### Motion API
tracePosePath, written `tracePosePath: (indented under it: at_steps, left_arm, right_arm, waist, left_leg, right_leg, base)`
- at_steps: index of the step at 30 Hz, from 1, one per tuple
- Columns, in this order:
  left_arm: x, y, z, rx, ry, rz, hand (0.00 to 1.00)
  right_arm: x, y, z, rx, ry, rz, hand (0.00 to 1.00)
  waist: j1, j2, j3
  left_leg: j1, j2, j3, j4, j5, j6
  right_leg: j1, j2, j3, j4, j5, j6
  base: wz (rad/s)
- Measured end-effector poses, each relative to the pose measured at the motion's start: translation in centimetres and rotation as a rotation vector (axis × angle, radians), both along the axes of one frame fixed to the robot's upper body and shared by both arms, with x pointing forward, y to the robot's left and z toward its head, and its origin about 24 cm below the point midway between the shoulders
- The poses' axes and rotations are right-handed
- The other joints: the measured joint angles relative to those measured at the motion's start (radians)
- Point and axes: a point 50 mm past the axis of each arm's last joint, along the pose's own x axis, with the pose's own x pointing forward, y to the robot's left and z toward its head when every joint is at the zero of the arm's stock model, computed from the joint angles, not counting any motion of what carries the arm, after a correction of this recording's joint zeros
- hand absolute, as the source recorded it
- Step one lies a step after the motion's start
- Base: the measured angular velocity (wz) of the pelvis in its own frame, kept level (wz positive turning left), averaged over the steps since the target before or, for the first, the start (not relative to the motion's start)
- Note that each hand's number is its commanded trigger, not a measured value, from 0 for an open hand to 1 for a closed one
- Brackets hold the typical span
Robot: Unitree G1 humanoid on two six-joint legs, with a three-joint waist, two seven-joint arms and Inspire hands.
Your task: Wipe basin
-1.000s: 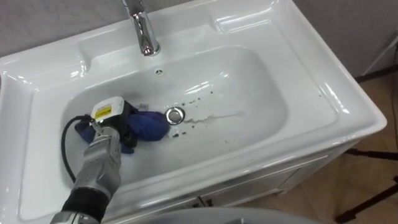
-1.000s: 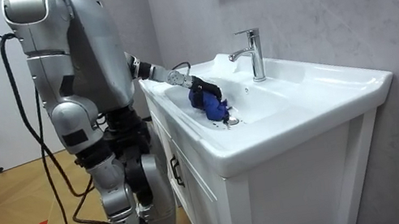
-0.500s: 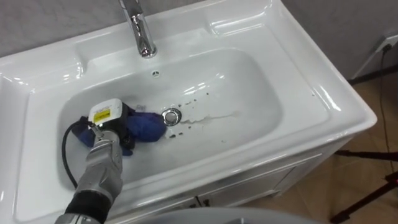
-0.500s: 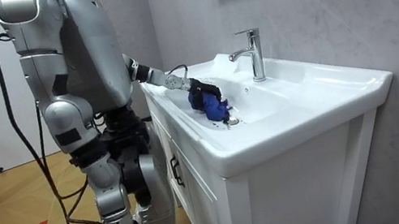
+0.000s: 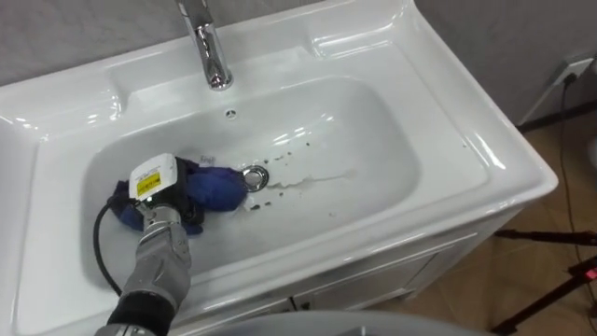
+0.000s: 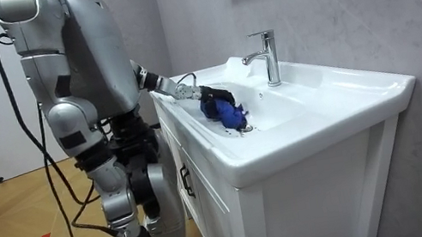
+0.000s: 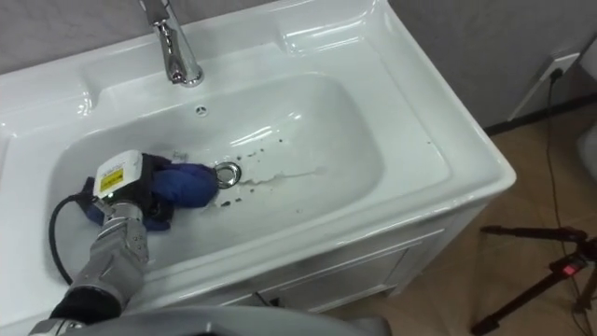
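— Well, where is the cloth?
— The blue cloth [image 5: 213,189] lies bunched on the bottom of the basin [image 5: 373,140], left of the bowl's middle. Its right end touches the drain [image 5: 255,177].
— And the hand?
— The left hand [image 5: 160,189] sits on the cloth's left part, back upward, with the arm coming in over the front rim. I cannot tell whether it grips the cloth or only presses on it, because the back of the hand covers the rest.
— Is the bowl clean?
— No. Dark specks [image 5: 289,154] are scattered just right of the drain, and a thin pale streak [image 5: 322,176], possibly water, runs on to the right.
— Anything else?
— A chrome tap [image 5: 207,47] stands at the back rim, behind the drain. In the room view the robot stands upright, close against the front of the white cabinet [image 6: 312,196] that carries the basin.
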Motion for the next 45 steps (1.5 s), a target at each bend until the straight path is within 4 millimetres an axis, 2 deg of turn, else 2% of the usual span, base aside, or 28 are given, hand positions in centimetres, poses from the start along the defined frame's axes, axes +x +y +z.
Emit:
tracePosePath:
  at_steps: [4, 10, 16, 23, 26, 31, 37, 41, 45]
  left_arm:
    - [0.3, -0.3, 0.1, -0.018, -0.010, 0.001, 1.00]
    - [0.9, -1.3, 0.2, -0.057, -0.022, -0.013, 1.00]
    - [1.5, -2.2, 0.4, -0.120, -0.043, 0.003, 1.00]
    - [2.0, -3.3, 0.5, -0.217, -0.031, 0.009, 1.00]
    - [2.5, -3.9, 0.7, -0.227, -0.022, -0.016, 1.00]
    - [2.8, -4.2, 1.0, -0.225, -0.001, -0.034, 1.00]
    - [3.7, -6.5, 1.5, -0.222, 0.026, -0.149, 1.00]
    - [3.7, -7.8, 1.7, -0.223, 0.035, -0.211, 1.00]
    - [3.9, -9.3, 2.3, -0.242, 0.028, -0.275, 1.00]
  right_arm:
    - [-0.5, 0.3, -0.1, 0.020, 0.020, 0.012, 0.00]
    - [-1.6, 0.5, -0.1, 0.020, 0.059, -0.002, 0.00]
    - [-1.7, 1.0, -0.2, 0.030, 0.062, 0.005, 0.00]
    - [-1.5, 1.6, -0.3, 0.039, 0.046, 0.032, 0.00]
    - [-1.8, 1.5, -0.2, 0.038, 0.060, 0.033, 0.00]
    - [-1.6, 1.6, -0.2, 0.050, 0.077, 0.031, 0.00]
    - [-0.7, 1.5, -0.2, 0.052, 0.053, 0.023, 0.00]
    - [-0.2, 1.4, -0.2, 0.048, 0.039, 0.020, 0.00]
    - [0.2, 1.1, -0.2, 0.045, 0.026, 0.000, 0.00]
  waist:
    - [-0.004, -0.019, 0.0004]
    - [-0.005, -0.020, 0.0005]
    - [-0.015, -0.017, 0.0014]
    - [-0.081, -0.005, 0.0019]
    - [-0.092, 0.006, 0.0029]
    - [-0.113, 0.008, 0.0035]
    - [-0.126, 0.016, 0.0052]
    - [-0.170, 0.035, 0.0071]
    - [-0.199, 0.041, 0.0105]
  left_leg:
    - [-0.002, 0.001, 0.009, -0.001, 0.000, 0.000]
    - [-0.002, 0.004, 0.011, -0.020, 0.000, -0.002]
    - [-0.011, 0.006, 0.015, -0.020, 0.001, -0.003]
    - [-0.025, 0.006, 0.016, -0.022, 0.001, -0.003]
    - [-0.034, 0.006, 0.016, -0.021, 0.001, -0.003]
    - [-0.036, 0.004, 0.016, -0.016, 0.001, -0.003]
    - [-0.038, -0.001, 0.017, -0.016, 0.002, -0.001]
    - [-0.036, -0.004, 0.016, -0.016, 0.003, 0.000]
    - [-0.037, -0.003, 0.031, -0.016, 0.003, 0.000]
  right_leg:
    - [-0.002, 0.000, 0.009, 0.001, 0.000, 0.000]
    - [-0.010, 0.006, 0.010, 0.000, 0.002, -0.001]
    - [-0.017, 0.009, 0.017, -0.001, 0.004, -0.004]
    - [-0.029, 0.009, 0.018, -0.003, 0.004, -0.004]
    - [-0.039, 0.009, 0.021, 0.000, 0.005, -0.004]
    - [-0.039, 0.006, 0.023, -0.001, 0.005, -0.003]
    - [-0.039, 0.003, 0.032, -0.005, 0.006, 0.000]
    - [-0.036, 0.000, 0.033, -0.005, 0.006, 0.002]
    - [-0.041, 0.000, 0.039, -0.005, 0.006, 0.002]
  base:
    - [-0.06]
    - [-0.01]
    - [-0.01]
    - [0.00]
    - [0.00]
    - [0.00]
    - [0.00]
    - [0.00]
    - [-0.04]
